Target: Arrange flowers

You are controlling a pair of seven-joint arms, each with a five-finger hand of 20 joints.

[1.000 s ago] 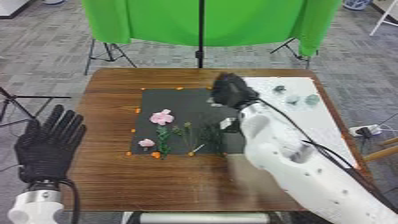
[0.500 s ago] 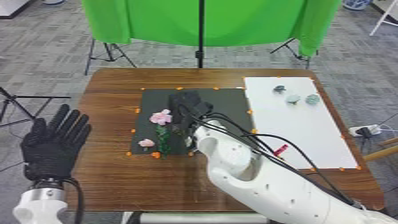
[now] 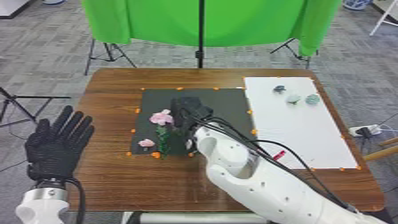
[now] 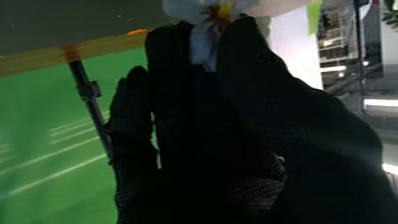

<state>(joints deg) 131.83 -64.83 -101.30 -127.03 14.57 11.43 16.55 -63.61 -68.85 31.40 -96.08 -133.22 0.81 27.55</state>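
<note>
Pinching white, yellow-centred flower in black-gloved right hand over black rectangular sheet. Apparently partway through, with two pink blossoms and leafy green stem already there. Likely left to set: held flower, perhaps three blue-green rosettes.

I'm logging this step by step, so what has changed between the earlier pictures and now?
The right robot hand has moved left and nearer the robot, over the dark mat. It pinches a pale flower; whether it did before, I can't tell. The left robot hand shifted slightly right. The pink flowers stayed put.
</note>
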